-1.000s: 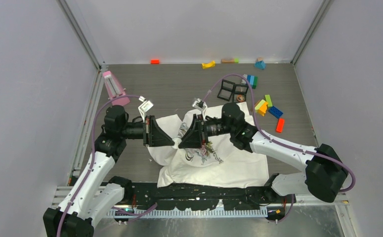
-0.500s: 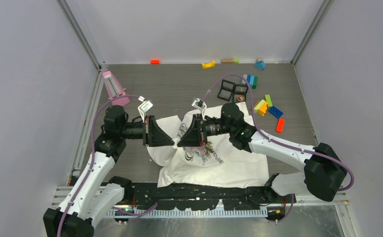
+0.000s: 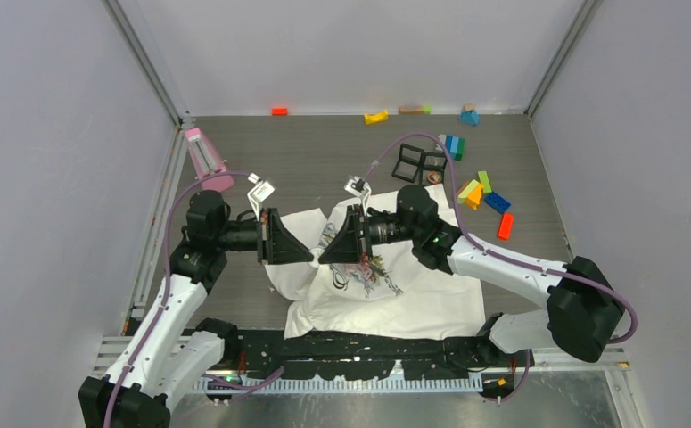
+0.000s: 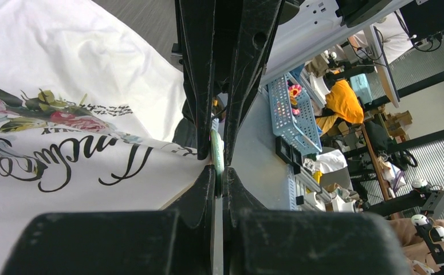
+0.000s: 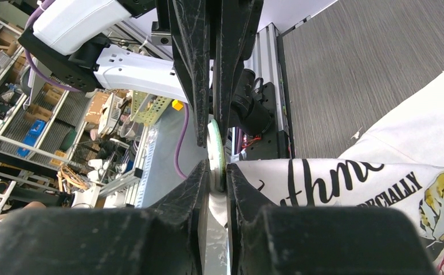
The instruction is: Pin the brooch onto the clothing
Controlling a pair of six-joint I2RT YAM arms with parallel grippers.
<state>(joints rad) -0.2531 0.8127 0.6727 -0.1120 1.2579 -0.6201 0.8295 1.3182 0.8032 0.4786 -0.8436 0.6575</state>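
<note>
Left jaws and right jaws pinching brooch (image 4: 217,150), tip to tip, T-shirt (image 4: 65,74) touching.

robot lab: walled test cell (image 3: 56,178), cluttered shelves (image 5: 19,132).

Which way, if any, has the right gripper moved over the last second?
Yes, slightly: the right gripper edged left in the top view, away from the black frames, closer to the left gripper.

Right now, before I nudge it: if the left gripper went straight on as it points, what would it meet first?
Likely the right gripper, facing it tip to tip, with only the green brooch between.
</note>
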